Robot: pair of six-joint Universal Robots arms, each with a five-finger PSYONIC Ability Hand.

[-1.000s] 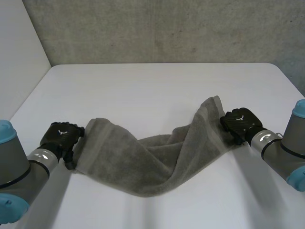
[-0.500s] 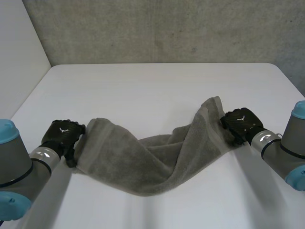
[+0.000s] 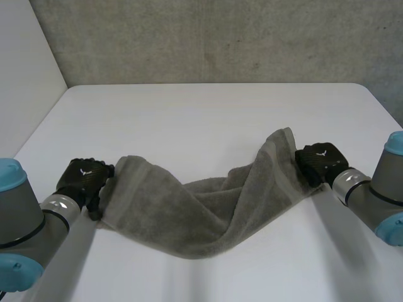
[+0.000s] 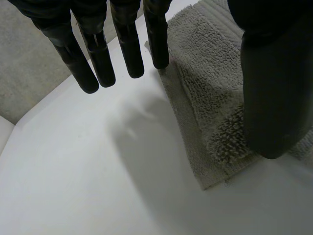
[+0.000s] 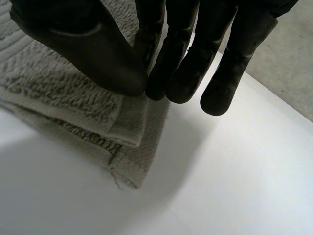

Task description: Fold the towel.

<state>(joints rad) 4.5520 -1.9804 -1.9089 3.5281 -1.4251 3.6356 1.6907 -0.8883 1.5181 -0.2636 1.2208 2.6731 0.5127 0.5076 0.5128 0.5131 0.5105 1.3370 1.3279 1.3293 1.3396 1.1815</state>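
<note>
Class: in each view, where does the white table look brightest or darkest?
Head view: table evenly bright at its far side, dim in the shadows by the two arms. Left wrist view: dimmest beside the towel corner. Right wrist view: brightest past the right hand.

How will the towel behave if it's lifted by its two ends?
Probably floppy: the towel lies bunched and creased across the table, so its middle would likely sag. Its looped pile looks grippy, so it seems unlikely to slip.
</note>
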